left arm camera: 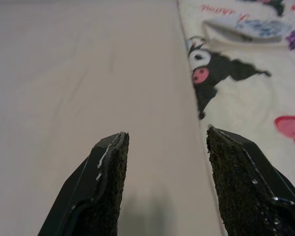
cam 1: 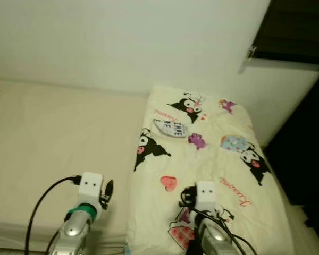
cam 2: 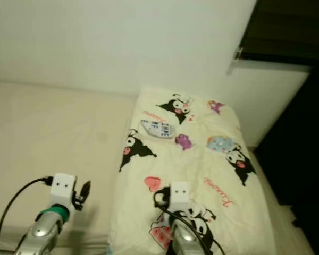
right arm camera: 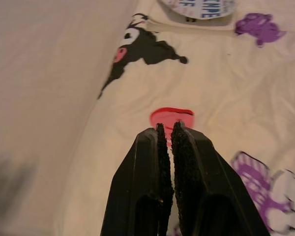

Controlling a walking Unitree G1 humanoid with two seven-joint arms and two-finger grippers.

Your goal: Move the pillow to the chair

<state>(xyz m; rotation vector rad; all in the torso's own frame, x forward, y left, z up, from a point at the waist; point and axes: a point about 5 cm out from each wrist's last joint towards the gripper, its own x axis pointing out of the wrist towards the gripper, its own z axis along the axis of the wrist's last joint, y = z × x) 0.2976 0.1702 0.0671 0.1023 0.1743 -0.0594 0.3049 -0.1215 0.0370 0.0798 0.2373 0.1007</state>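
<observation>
With the cartoon-print pillow (cam 1: pixel 202 164) lying flat on the bed (cam 1: pixel 53 138) against the wall, the left gripper (left arm camera: pixel 162 162) spread beside its edge and the right gripper (right arm camera: pixel 167 147) pressed closed above it, the limp cover could be pinched alone and the pillow dragged.

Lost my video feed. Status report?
Left gripper open over bed sheet. Right gripper shut, above pillow, not gripping it. Pillow on bed.

A plain white wall (cam 1: pixel 122 42) fills the upper frame. Below it, a beige bed sheet (cam 1: pixel 53 138) spreads across the left. A dark opening (cam 1: pixel 297 26) occupies the upper right corner.
</observation>
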